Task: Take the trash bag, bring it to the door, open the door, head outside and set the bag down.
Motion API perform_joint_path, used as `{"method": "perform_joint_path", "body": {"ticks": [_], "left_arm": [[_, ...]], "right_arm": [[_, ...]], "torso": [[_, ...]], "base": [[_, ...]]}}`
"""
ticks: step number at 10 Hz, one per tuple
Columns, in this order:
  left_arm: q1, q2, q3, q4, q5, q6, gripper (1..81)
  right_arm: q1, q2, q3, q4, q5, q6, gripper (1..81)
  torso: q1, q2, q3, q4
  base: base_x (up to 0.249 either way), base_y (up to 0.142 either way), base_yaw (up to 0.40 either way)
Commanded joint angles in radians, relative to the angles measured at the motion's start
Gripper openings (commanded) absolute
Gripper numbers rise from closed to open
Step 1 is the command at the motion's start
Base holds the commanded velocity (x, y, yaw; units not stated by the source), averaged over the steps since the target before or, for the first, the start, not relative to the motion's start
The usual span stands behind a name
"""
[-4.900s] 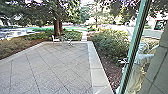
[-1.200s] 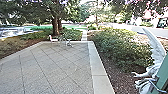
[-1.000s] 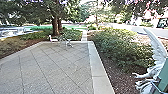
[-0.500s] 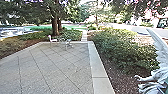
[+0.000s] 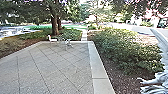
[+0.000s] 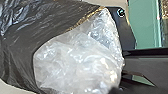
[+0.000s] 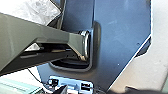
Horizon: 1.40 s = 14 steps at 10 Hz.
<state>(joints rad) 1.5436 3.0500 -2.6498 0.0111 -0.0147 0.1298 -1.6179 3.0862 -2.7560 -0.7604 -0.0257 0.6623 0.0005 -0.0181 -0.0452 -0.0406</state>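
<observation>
- By your left tool, the left wrist view gives you the trash bag, black plastic beside crumpled clear plastic.
- You can't tell whether either tool is apart, together or clamped on the bag.
- Ahead of your tools, the head view gives you paving, a white chair, a tree trunk, bushes and, to your right, a pale statue.
</observation>
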Motion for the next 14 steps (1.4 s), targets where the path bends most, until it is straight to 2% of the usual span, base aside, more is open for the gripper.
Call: {"method": "perform_joint_path", "body": {"ticks": [1,2,3,4,5,6,8,10,11,13,14], "left_arm": [[-0.027,0.004,0.008,-0.006,0.062,0.001,1.0],[-0.029,0.004,0.008,-0.006,0.062,0.002,1.0],[-0.029,0.001,0.008,-0.008,0.062,0.002,1.0],[-0.029,-0.005,0.011,-0.006,0.062,-0.001,1.0],[-0.029,-0.013,0.014,-0.006,0.059,-0.004,1.0],[-0.029,-0.023,0.026,-0.006,0.056,-0.004,1.0],[-0.027,-0.055,0.080,-0.006,0.053,-0.007,1.0],[-0.032,-0.078,0.115,-0.006,0.051,-0.009,1.0],[-0.044,-0.091,0.129,-0.009,0.051,-0.010,1.0],[-0.095,-0.149,0.216,-0.054,0.059,-0.012,1.0],[-0.128,-0.189,0.278,-0.083,0.062,-0.012,1.0]], "right_arm": [[0.023,0.007,0.006,-0.003,-0.046,-0.001,81.1],[0.023,0.007,0.006,-0.005,-0.046,-0.001,81.1],[0.023,0.007,0.006,-0.007,-0.046,-0.001,81.1],[0.025,0.007,0.006,-0.007,-0.045,-0.001,81.1],[0.023,0.008,0.006,-0.007,-0.046,-0.003,81.1],[0.025,0.007,0.006,-0.007,-0.046,-0.003,81.1],[0.025,0.007,0.006,-0.007,-0.046,-0.003,81.1],[0.025,0.007,0.006,-0.007,-0.046,-0.003,81.1],[0.023,0.005,0.006,-0.007,-0.045,-0.003,81.1],[0.025,0.005,0.007,-0.007,-0.046,-0.003,81.1],[0.023,0.005,0.007,-0.005,-0.046,-0.003,81.1]], "torso": [[0.000,0.000,0.000,0.000],[0.000,0.000,0.000,0.000],[0.000,0.000,-0.028,0.062],[0.000,0.000,-0.038,0.090],[0.000,0.000,-0.047,0.100],[0.000,0.000,-0.063,0.122],[0.000,0.000,-0.091,0.181],[0.000,0.000,-0.123,0.250],[0.000,0.000,-0.090,0.193],[0.000,0.000,-0.104,0.242],[0.000,0.000,-0.145,0.248]], "base": [[0.000,0.000,0.000],[0.000,0.000,0.000],[0.000,0.000,0.000],[0.000,0.000,0.000],[0.000,0.000,0.000],[0.000,0.000,0.000],[0.000,0.000,0.000],[0.000,0.000,0.000],[0.000,0.000,0.000],[0.000,0.000,0.000],[0.000,0.000,0.000]]}}
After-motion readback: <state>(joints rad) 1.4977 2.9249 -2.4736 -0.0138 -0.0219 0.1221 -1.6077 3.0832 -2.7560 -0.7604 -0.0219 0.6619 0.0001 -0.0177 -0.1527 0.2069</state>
